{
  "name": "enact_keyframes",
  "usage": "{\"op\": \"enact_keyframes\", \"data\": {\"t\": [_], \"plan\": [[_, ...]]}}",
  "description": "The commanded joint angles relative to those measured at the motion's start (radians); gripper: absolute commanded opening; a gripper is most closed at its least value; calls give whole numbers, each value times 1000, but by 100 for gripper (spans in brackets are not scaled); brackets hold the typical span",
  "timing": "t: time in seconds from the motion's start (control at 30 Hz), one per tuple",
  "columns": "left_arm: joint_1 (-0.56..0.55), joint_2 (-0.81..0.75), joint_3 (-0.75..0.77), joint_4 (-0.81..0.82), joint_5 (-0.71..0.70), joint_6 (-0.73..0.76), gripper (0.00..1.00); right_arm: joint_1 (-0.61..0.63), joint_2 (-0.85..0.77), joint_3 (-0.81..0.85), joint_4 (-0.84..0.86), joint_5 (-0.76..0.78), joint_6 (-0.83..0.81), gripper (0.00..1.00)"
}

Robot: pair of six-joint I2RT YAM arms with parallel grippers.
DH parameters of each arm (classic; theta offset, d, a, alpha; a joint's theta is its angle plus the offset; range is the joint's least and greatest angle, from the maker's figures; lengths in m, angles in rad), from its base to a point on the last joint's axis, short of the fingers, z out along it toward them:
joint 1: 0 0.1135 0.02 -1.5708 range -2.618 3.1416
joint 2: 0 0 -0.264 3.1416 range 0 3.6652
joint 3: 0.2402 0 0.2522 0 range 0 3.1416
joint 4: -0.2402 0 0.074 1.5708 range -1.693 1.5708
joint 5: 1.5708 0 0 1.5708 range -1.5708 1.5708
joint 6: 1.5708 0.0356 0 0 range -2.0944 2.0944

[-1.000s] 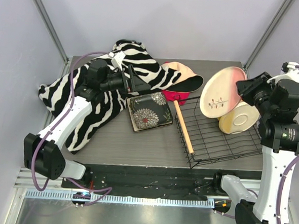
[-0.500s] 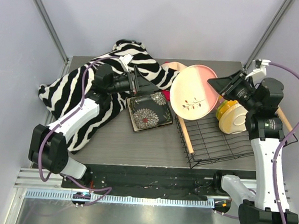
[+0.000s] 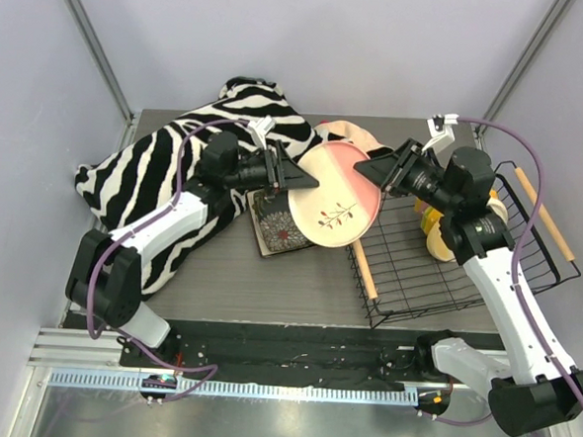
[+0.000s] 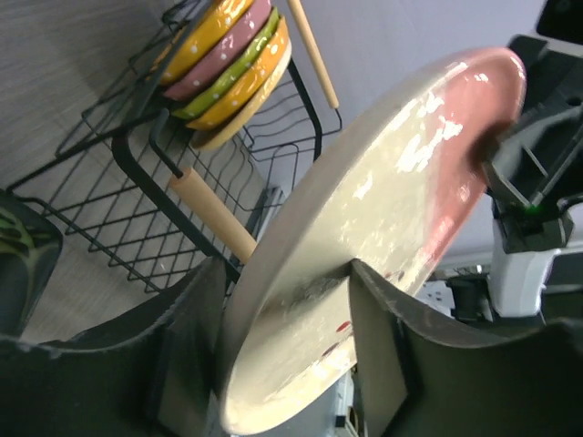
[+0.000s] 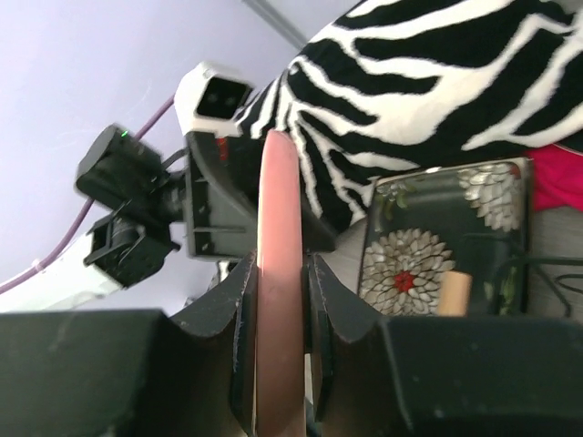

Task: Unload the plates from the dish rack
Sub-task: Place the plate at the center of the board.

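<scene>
My right gripper (image 3: pixel 373 174) is shut on the rim of the round pink-cream plate (image 3: pixel 337 197) and holds it in the air between the arms, left of the dish rack (image 3: pixel 437 272). In the right wrist view the pads clamp the plate's pink edge (image 5: pixel 278 273). My left gripper (image 3: pixel 299 177) is open, with its jaws on either side of the plate's opposite cream edge (image 4: pixel 401 182). Several coloured plates (image 3: pixel 439 233) still stand stacked in the rack, also in the left wrist view (image 4: pixel 228 55). The dark square plate with a big flower (image 3: pixel 276 232) lies on the table under the held plate.
A zebra-striped cloth (image 3: pixel 166 171) covers the back left of the table. A peach hat (image 3: pixel 341 132) lies behind the held plate. The rack's wooden handles (image 3: pixel 360 257) (image 3: pixel 544 214) run along its left and right sides.
My right gripper has carried the round plate out of the rack and leftward. My left gripper has moved right until its jaws stand round the plate's edge.
</scene>
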Motion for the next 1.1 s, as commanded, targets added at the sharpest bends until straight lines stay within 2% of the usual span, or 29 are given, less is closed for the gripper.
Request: {"op": "enact_keyframes", "data": {"t": [0.0, 0.17, 0.47, 0.6, 0.7, 0.8, 0.83, 1.07], "plan": [[0, -58, -28, 56, 4, 12, 49, 16, -2, 14, 165, 31, 9, 1], [0, -84, -79, 72, 33, 4, 34, 18, 13, 9, 121, 76, -44, 1], [0, -121, -162, 295, 102, -178, 8, 18, 50, -37, 145, 80, -104, 1], [0, -108, -188, 484, 110, -307, 12, 18, 68, -57, 185, 61, -96, 1], [-2, -98, -199, 559, 113, -369, 17, 18, 80, -62, 193, 63, -100, 1], [0, -93, -205, 630, 128, -418, 10, 18, 91, -66, 190, 78, -116, 1], [0, -93, -210, 650, 133, -430, 0, 18, 93, -72, 185, 87, -120, 1], [0, -101, -242, 825, 147, -539, 0, 18, 103, -106, 178, 147, -165, 1]]}}
